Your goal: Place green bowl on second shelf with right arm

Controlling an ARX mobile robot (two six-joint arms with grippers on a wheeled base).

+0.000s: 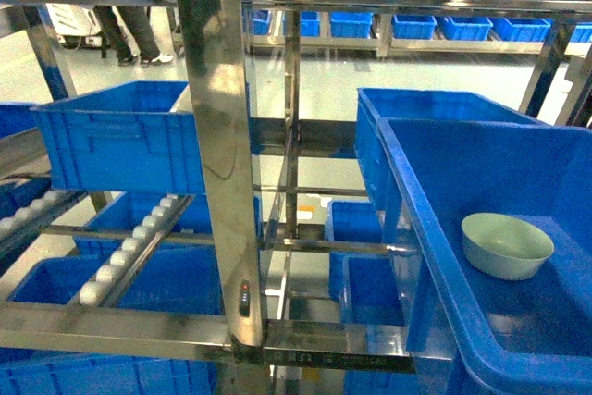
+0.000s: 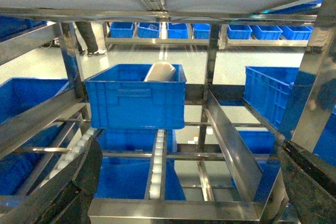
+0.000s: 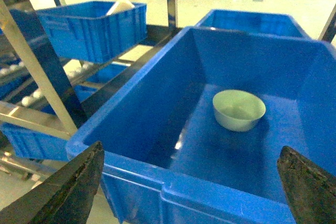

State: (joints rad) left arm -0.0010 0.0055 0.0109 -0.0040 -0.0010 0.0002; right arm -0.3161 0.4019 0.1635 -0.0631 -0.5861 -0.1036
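Above the near rim of a deep blue crate (image 3: 173, 192), the right gripper (image 3: 191, 192) shows only as two black fingertips (image 3: 73, 192) at the lower corners of its wrist view, spread wide apart with nothing between them and touching nothing. The green bowl (image 3: 239, 109) sits upright on the floor of that crate, toward its far end, well apart from the fingertips; the crate's near wall lies between them.

The left gripper (image 2: 184, 192) is likewise spread wide, its dark fingers (image 2: 73, 192) framing the lower corners of its own view, empty, in front of a tier of the steel rack (image 2: 173, 209) with white roller rails (image 2: 157, 166). Farther back on those rails stands another blue crate (image 2: 135, 98) with a white object (image 2: 160, 72) leaning inside it; what that object is cannot be told.

The head view shows neither gripper. It does show the bowl (image 1: 507, 245) in the crate (image 1: 435, 256) at the right, a second crate (image 1: 435, 127) just behind it, and a shiny upright post (image 1: 222, 154) of the rack standing in the middle. Across the aisle, a row of small blue bins (image 1: 462, 27) sits on another rack, and a person's legs (image 1: 129, 30) stand at upper left.
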